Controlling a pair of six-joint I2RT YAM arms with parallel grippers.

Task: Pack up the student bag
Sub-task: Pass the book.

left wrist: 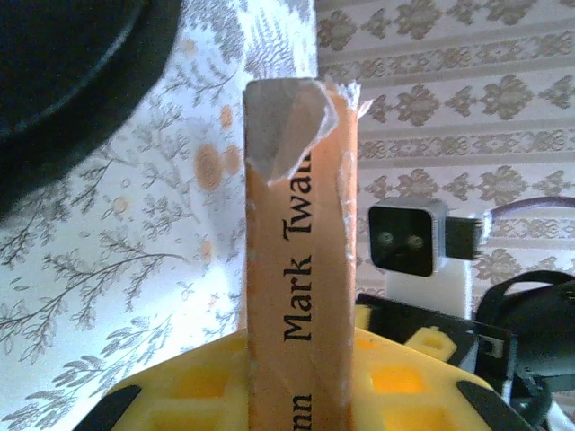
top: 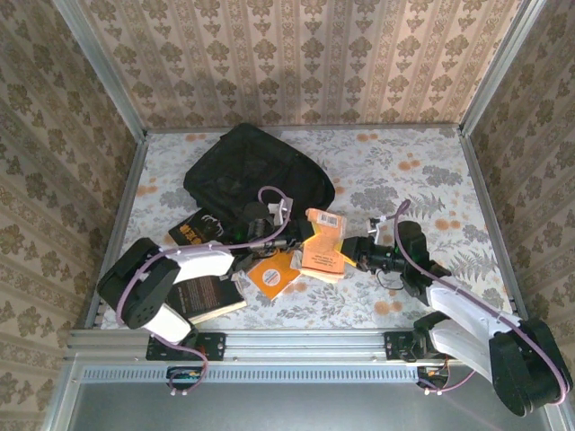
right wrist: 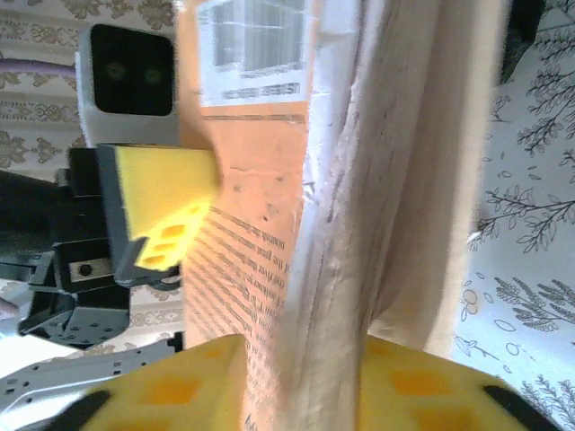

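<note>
left gripper (left wrist: 299,368) is clamping the twain book (top: 323,244) by its spine, holding it up. right gripper (right wrist: 305,382) is straddling the page side, can't tell if it's squeezing. bag (top: 256,175) is lying just behind, toward the back left.

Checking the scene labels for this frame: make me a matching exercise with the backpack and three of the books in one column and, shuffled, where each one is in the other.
Things
1. backpack
2. upright orange book
3. flat orange book
4. nearest black book

Places
A. lying on the table, just left of the upright one
B. by the near edge, partly under the left arm
C. far left part of the table, behind the books
D. between the left gripper and the right gripper

Pairs: 1-C, 2-D, 3-A, 4-B
</note>
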